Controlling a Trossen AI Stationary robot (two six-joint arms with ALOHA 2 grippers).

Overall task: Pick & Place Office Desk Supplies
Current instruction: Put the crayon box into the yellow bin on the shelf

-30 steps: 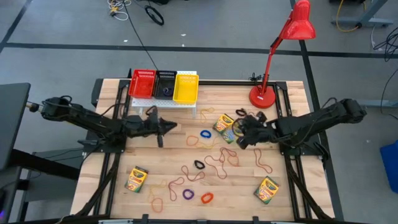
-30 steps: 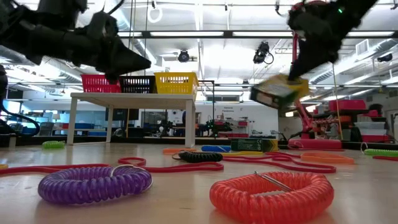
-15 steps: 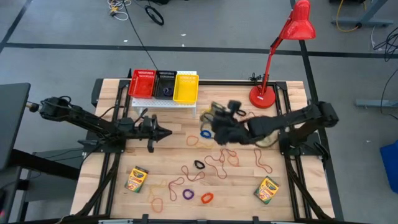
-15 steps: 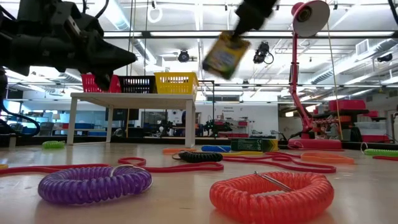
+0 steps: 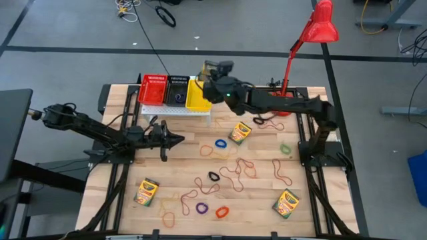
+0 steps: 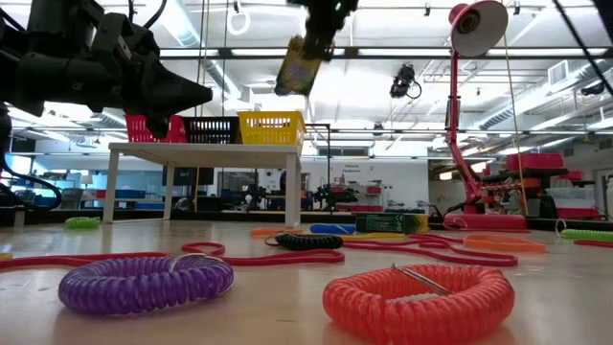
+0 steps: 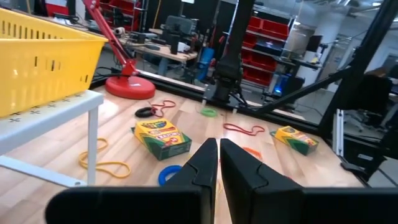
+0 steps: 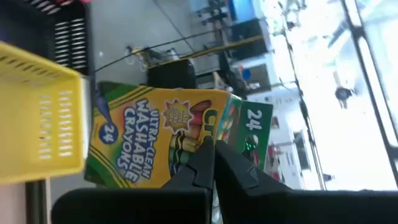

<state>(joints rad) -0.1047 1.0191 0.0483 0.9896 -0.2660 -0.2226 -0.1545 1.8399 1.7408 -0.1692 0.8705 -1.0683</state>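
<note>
Low view, nearest first: a purple elastic loop (image 6: 146,284) and an orange elastic loop (image 6: 419,295) lie on the table (image 6: 287,316) by its near edge, with a black elastic loop (image 6: 308,241) farther in among thin reddish-orange rubber bands (image 6: 239,257).

From above, two crayon boxes sit toward the near side, one near the left corner (image 5: 145,192) and one near the right corner (image 5: 287,203). Past mid-table a third crayon box (image 5: 239,133) lies just beside a blue elastic loop (image 5: 221,143), and a green elastic loop (image 5: 286,149) lies toward the right edge.

On the left side of the table, the left gripper (image 5: 177,139) hangs above the wood with its fingers clenched together on nothing; its wrist view shows the two dark fingers (image 7: 202,167) pressed side by side.

Farther back, a white stand (image 5: 175,109) at the far edge carries a red basket (image 5: 153,89), a black basket (image 5: 177,89) and a yellow basket (image 5: 199,93). The right gripper (image 5: 208,75) is raised over the far end of the yellow basket, grasping a fourth crayon box (image 8: 168,134), which hangs in the air tilted and clear of the basket in the low view. A red desk lamp (image 5: 283,102) stands near the far right corner.
</note>
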